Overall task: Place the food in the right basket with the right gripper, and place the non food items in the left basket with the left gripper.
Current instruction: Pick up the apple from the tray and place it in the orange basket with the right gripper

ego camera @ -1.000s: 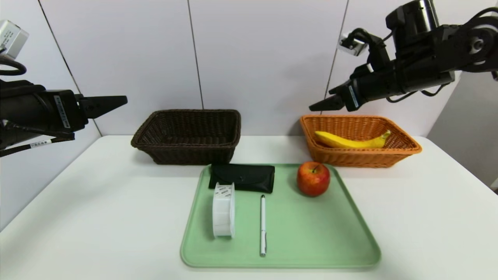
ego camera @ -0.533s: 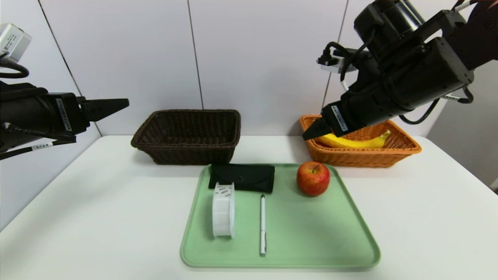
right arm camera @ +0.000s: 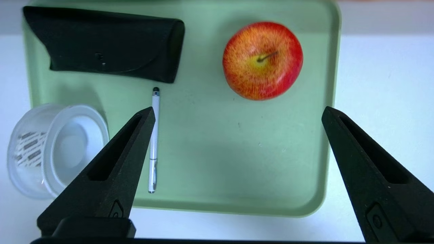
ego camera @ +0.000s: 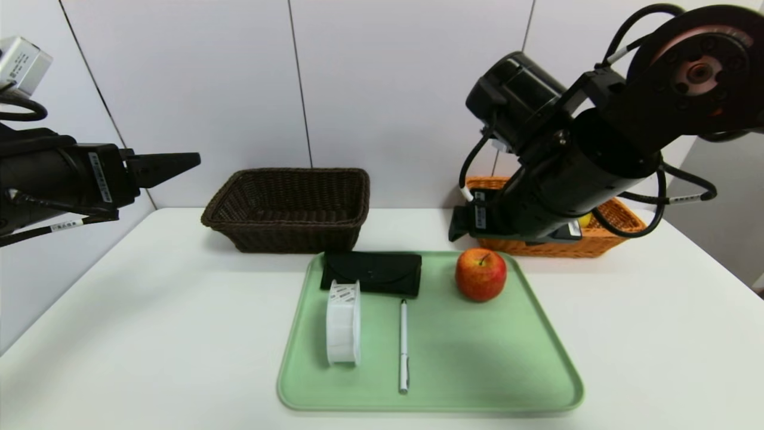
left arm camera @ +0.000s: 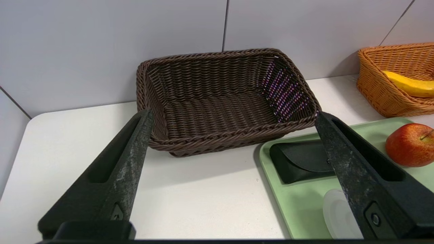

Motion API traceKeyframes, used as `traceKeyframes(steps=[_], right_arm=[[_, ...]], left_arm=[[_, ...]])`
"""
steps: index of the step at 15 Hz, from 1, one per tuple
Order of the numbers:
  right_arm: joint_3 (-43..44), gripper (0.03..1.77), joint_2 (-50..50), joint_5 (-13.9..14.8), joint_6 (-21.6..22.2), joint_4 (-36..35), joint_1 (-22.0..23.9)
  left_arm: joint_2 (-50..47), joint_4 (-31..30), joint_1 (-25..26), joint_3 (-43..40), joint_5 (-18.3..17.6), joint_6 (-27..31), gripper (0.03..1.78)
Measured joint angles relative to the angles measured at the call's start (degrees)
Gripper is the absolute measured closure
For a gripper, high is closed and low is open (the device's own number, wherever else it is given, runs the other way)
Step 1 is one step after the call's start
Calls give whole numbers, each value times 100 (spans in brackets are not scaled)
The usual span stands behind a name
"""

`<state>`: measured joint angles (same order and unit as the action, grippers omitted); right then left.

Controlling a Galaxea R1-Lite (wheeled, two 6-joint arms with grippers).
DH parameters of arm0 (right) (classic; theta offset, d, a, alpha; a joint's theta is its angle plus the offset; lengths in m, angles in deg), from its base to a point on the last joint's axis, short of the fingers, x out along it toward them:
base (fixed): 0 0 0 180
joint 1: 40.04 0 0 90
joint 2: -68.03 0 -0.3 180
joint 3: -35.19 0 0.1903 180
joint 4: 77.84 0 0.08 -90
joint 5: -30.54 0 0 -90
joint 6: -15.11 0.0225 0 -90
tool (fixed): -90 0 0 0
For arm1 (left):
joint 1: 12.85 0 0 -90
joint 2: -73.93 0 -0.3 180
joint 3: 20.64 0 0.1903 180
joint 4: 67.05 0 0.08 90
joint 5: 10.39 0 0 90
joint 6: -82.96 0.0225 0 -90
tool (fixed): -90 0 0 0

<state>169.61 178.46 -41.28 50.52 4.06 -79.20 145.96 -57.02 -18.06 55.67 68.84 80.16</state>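
A green rectangular tray [ego camera: 489, 358] on a white table [ego camera: 179, 334].

A pale, smooth panelled wall [ego camera: 388, 89] with thin dark vertical seams [ego camera: 300, 83] stands behind a white, round-cornered tabletop [ego camera: 179, 334].

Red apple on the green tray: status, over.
Right gripper open above green plastic tray, holding nothing. Round red apple on tray, ungrasped. Left gripper open, idle at left. Nothing seen blocking apple.

Baskets woven wicker: one [ego camera: 286, 226] dark brown, other [left arm camera: 383, 84] orange-tan. Apple [right arm camera: 262, 61] smooth, glossy. Spool [right arm camera: 73, 149] smooth plastic.
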Motion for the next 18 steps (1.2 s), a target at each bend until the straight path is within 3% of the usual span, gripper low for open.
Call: traceKeyframes(steps=[8, 14, 18], right_arm=[[-623, 11, 145, 49, -85, -195, 222], [-750, 10, 311, -249, -173, -640, 416], [-772, 10, 492, -271, -229, -837, 485]], left_arm=[[-2, 0, 2, 2, 11, -4, 12], [5, 0, 2, 0, 7, 2, 12], [22, -5, 2, 0, 7, -6, 12]])
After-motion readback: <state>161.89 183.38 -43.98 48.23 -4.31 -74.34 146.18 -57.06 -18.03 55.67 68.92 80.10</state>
